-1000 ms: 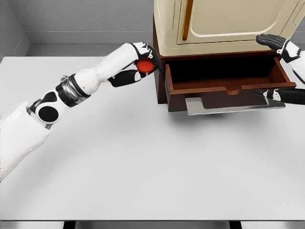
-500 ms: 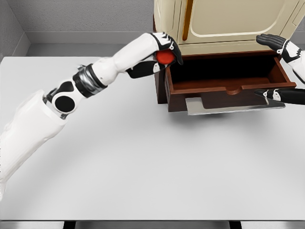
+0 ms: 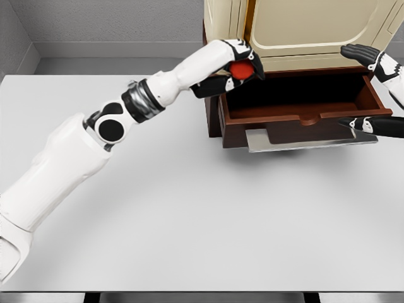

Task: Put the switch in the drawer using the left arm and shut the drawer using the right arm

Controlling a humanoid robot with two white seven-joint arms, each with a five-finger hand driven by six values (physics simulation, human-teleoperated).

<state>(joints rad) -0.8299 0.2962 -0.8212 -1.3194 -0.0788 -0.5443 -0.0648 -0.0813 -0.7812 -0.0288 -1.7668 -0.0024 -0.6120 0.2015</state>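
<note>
Left hand [image 3: 237, 63] fingers gripping one red switch [image 3: 240, 70], above one open drawer [image 3: 303, 113].

Work surface: flat white table [image 3: 208, 221], matte, fills most of the head view; front edge runs along bottom of frame w/ dark gaps below it. Rear wall [image 3: 113, 22]: grey, fine-textured, w/ a paler band at its base. Side wall [image 3: 11, 38] at left, same grey, meets rear wall in a corner. Lighting: even, diffuse; soft shadows on the tabletop.
</note>
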